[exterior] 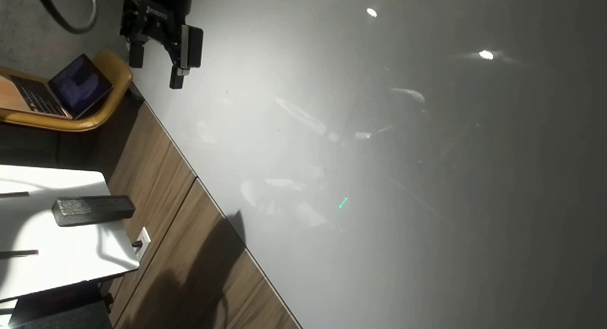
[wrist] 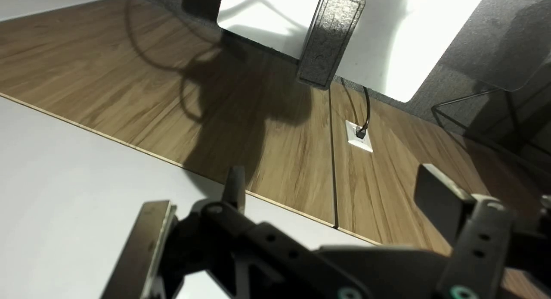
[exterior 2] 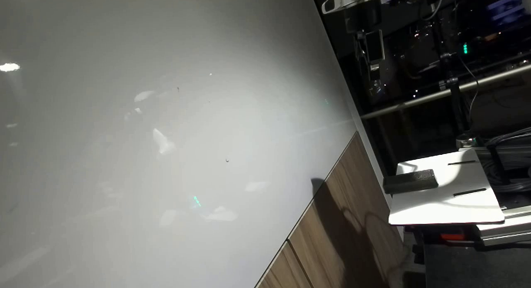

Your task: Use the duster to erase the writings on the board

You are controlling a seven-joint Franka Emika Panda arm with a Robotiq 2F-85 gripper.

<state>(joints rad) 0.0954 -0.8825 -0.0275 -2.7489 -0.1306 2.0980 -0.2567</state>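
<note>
Gripper [exterior: 156,69], in an exterior view: hangs at upper left, its jaws spread wide, with the board [exterior: 427,234] showing through the gap between them.
Duster [exterior: 94,210], same view: a dark grey-black rectangular block, lying on the white surface [exterior: 80,260] well apart from the gripper, one end jutting past the edge; its left end face looks paler and speckled.
Fingers [exterior 2: 374,73], in an exterior view: seen almost side-on against darkness, so their spread is hard to judge here.
Duster, same view: overhangs the surface's edge on the side facing the board, its faces dull and dark.
Board, same view: glossy pale grey with soft reflections and a tiny hook-shaped mark [exterior 2: 227,160], too small to make out.
Fingertips [wrist: 439,204], wrist view: stand far apart, wood panelling [wrist: 297,161] and board visible between them.
Duster, wrist view: rests on the surface, apart from the fingertips, a thin line bordering its upper face, one end sparkling under the light.
</note>
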